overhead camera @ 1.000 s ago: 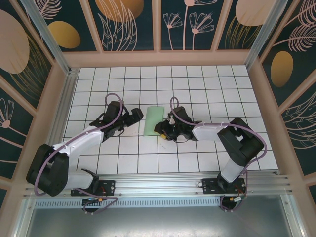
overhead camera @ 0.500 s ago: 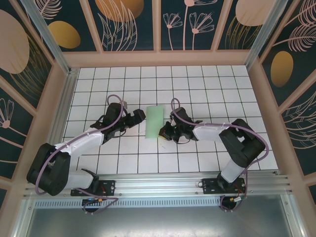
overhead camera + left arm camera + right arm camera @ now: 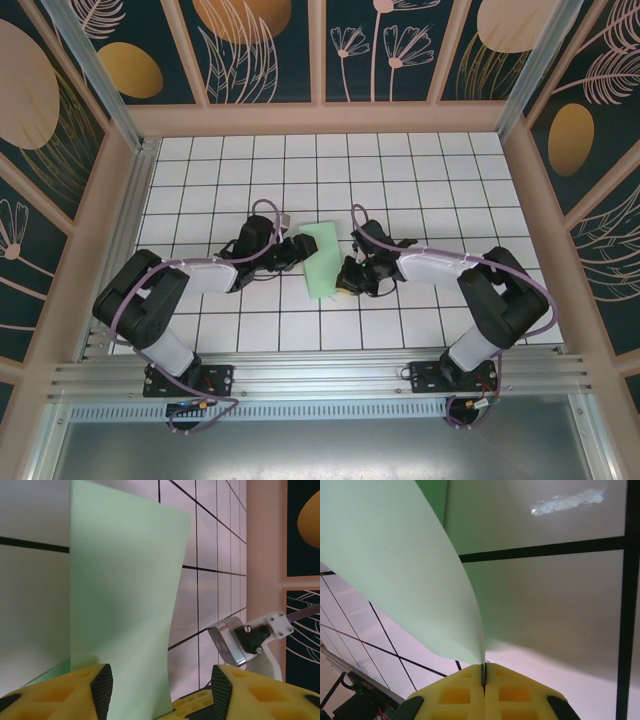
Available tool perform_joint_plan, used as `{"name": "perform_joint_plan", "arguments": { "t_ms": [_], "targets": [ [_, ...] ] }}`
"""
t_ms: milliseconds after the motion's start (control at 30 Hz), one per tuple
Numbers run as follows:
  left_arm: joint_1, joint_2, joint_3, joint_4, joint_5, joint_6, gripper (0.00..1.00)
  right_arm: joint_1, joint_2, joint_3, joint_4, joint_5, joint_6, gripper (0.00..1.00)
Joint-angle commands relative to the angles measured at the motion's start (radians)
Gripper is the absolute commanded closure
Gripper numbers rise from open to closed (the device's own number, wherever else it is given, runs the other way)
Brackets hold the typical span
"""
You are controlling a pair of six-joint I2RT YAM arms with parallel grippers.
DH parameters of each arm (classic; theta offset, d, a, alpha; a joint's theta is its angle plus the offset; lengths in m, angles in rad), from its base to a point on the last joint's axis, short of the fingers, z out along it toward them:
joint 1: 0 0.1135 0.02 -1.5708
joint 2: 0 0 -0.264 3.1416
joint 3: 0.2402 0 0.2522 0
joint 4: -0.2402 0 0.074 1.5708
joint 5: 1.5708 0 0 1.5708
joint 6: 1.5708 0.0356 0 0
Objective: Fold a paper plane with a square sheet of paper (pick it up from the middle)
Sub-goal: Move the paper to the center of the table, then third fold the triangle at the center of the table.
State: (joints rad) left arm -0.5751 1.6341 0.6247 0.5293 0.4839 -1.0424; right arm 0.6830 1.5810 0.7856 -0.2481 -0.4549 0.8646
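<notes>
The square sheet of paper (image 3: 322, 257) is light green and doubled into a long strip, lying slanted at the middle of the tiled floor. My right gripper (image 3: 346, 276) is shut on its right near edge; in the right wrist view the paper (image 3: 395, 555) curves up out of the shut jaws (image 3: 483, 674). My left gripper (image 3: 298, 248) is at the strip's left side. In the left wrist view the paper (image 3: 125, 605) stands between the parted jaws (image 3: 161, 692), close to the left fingertip (image 3: 102, 687). The paper plane is out of view.
The white tiled floor (image 3: 420, 190) is boxed in by wooden walls (image 3: 320, 120), with an aluminium rail (image 3: 320, 375) along the near edge. A metal part of the right arm (image 3: 235, 640) shows just past my left gripper's right finger.
My left arm has swung right to the paper and its jaws have narrowed around the edge. The right gripper has shut on the paper. The strip has tilted and slid nearer.
</notes>
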Motion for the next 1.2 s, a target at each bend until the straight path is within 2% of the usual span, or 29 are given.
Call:
{"name": "perform_joint_plan", "arguments": {
  "t_ms": [0,200,367,433,567,667,933,1167],
  "targets": [
    [-0.002,0.012,0.017,0.083,0.021,-0.021,0.45,-0.008,0.017,0.065,-0.044,-0.017,-0.04,1.0],
    [-0.001,-0.016,0.008,0.061,-0.024,-0.009,0.48,-0.01,0.057,0.099,-0.045,-0.025,-0.05,1.0],
    [-0.001,0.048,0.034,0.026,-0.049,0.026,0.51,-0.011,0.069,0.107,-0.046,-0.027,-0.056,0.98],
    [-0.001,0.072,0.05,0.007,-0.059,0.044,0.54,-0.011,0.062,0.106,-0.038,-0.029,-0.055,0.94],
    [-0.001,0.124,0.082,-0.031,-0.076,0.068,0.58,-0.013,0.029,0.087,0.013,-0.043,-0.039,0.8],
    [-0.001,0.146,0.09,-0.047,-0.079,0.074,0.61,-0.019,-0.003,0.064,0.054,-0.044,-0.015,0.76],
    [-0.002,0.174,0.087,-0.068,-0.085,0.082,0.64,-0.027,-0.051,0.01,0.11,-0.052,0.041,0.79],
    [-0.001,0.182,0.089,-0.073,-0.085,0.082,0.64,-0.026,-0.03,0.015,0.13,-0.068,0.045,0.92]
  ]
}}
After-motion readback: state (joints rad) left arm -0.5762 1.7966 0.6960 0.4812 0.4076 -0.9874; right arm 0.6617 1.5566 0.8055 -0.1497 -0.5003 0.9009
